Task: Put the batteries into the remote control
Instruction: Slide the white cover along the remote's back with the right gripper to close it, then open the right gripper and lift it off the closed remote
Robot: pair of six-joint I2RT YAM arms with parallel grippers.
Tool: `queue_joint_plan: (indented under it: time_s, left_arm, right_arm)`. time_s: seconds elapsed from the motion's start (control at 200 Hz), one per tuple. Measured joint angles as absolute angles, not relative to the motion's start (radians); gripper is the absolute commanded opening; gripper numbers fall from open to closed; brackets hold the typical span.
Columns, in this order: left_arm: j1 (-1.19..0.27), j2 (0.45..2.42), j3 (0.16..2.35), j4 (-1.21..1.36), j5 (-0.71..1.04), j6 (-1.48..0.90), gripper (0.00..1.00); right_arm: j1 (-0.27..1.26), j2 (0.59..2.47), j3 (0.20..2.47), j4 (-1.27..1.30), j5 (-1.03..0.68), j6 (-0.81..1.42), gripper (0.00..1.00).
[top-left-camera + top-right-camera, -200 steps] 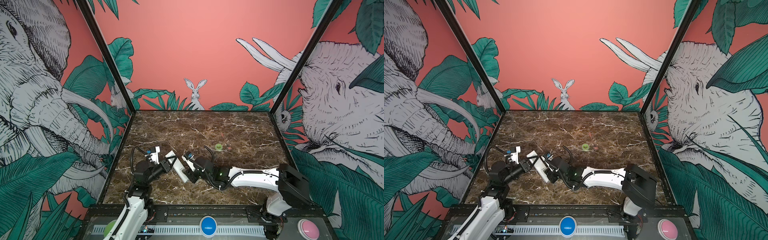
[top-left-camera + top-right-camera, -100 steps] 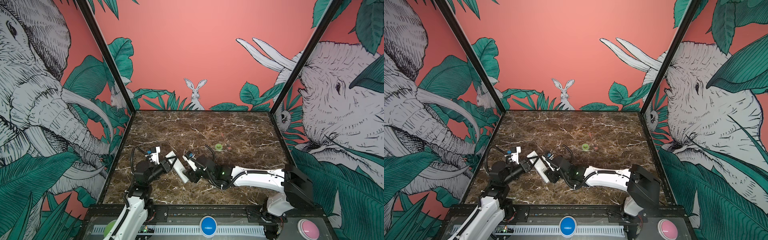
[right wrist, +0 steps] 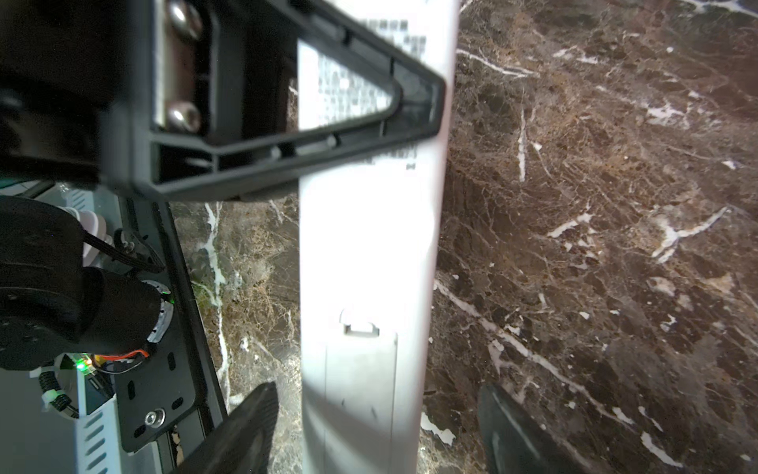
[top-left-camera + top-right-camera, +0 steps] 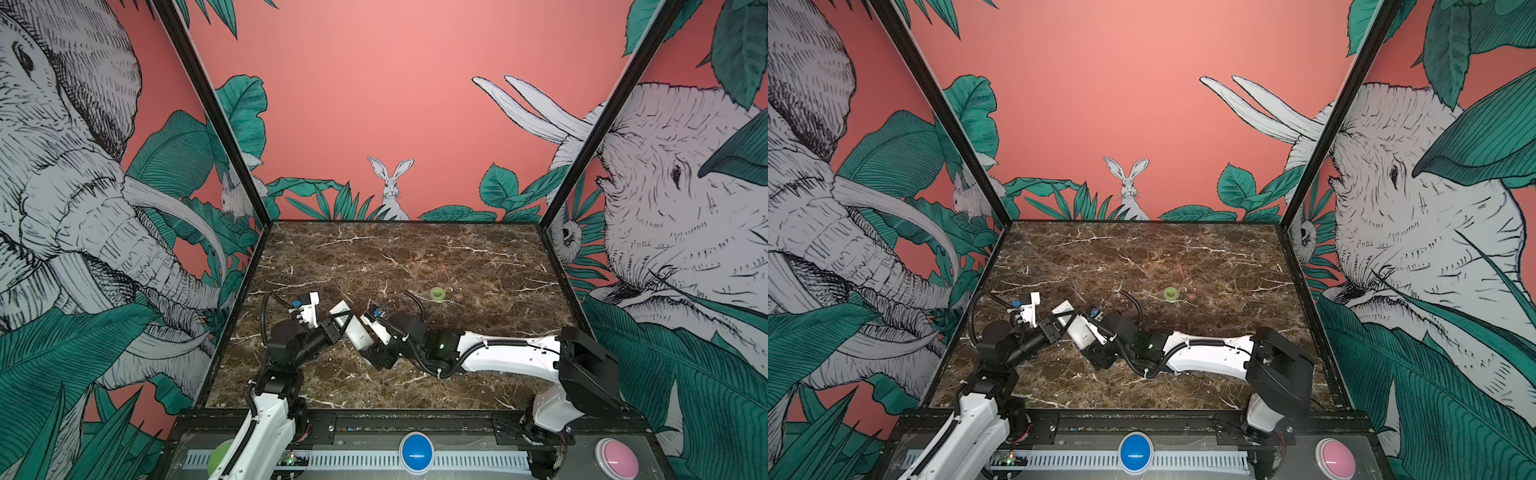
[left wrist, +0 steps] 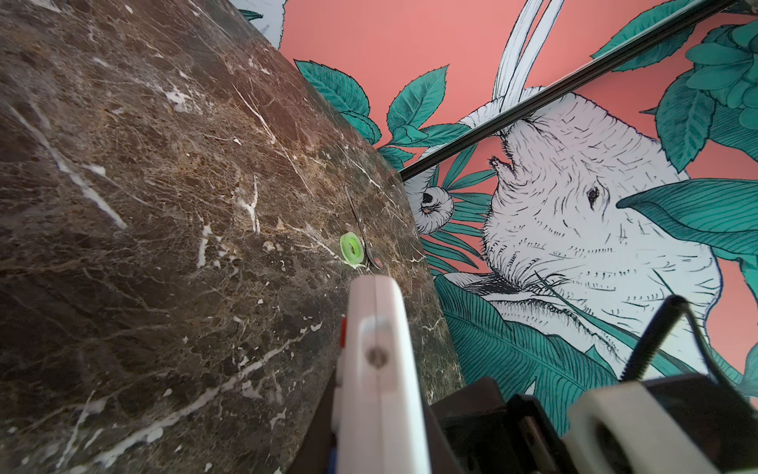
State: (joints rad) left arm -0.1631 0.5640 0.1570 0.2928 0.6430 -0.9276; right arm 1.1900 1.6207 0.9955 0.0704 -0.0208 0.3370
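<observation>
Right gripper (image 3: 375, 422) had spread wider than 1 second earlier, we noted, fingers (image 3: 242, 422) clear on both sides of the remote control (image 3: 369, 246), itself clamped by left gripper (image 4: 337, 323).

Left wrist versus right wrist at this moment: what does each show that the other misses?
Only the left wrist view: the green roll on the table, the remote edge-on with a sliver of red button, and the wall mural.
Only the right wrist view: the remote's plain back with its battery cover in place and a printed label, the left gripper clamped across it, and the right gripper open, a finger on either side, not touching.
Both: the remote and the marble table.
</observation>
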Motion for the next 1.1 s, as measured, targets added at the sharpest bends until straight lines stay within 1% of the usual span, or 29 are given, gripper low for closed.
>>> queue_joint_plan:
  time_s: [0.16,0.27,0.45,0.6,0.74,0.78,0.87,0.91,1.03,1.1]
  left_arm:
    - [-0.163,0.564,0.157,0.293,0.641,-0.933,0.00]
    - [-0.163,0.564,0.157,0.293,0.639,-0.933,0.00]
    - [-0.163,0.571,0.158,0.299,0.630,-0.936,0.00]
    - [-0.163,0.581,0.159,0.305,0.627,-0.939,0.00]
    - [-0.163,0.587,0.162,0.305,0.627,-0.939,0.00]
    - [-0.163,0.588,0.163,0.305,0.627,-0.939,0.11]
    - [-0.163,0.587,0.172,0.302,0.627,-0.929,0.44]
    - [-0.163,0.585,0.180,0.297,0.634,-0.920,0.56]
    - [-0.163,0.558,0.217,0.291,0.664,-0.896,0.77]
    - [-0.163,0.543,0.239,0.300,0.688,-0.882,0.85]
  right_arm:
    - [1.190,1.671,0.996,0.071,-0.034,0.341,0.75]
    - [1.190,1.689,0.996,0.071,-0.042,0.347,0.70]
    - [1.190,1.690,0.996,0.085,-0.055,0.355,0.52]
    - [1.191,1.690,0.996,0.089,-0.064,0.353,0.30]
    - [1.190,1.690,0.996,0.090,-0.065,0.353,0.14]
    - [1.188,1.690,0.996,0.092,-0.067,0.356,0.12]
    - [1.173,1.686,0.978,0.128,-0.100,0.361,0.10]
    - [1.156,1.676,0.958,0.150,-0.123,0.377,0.09]
    - [1.069,1.611,0.885,0.177,-0.189,0.398,0.10]
    - [1.015,1.543,0.851,0.175,-0.224,0.402,0.10]
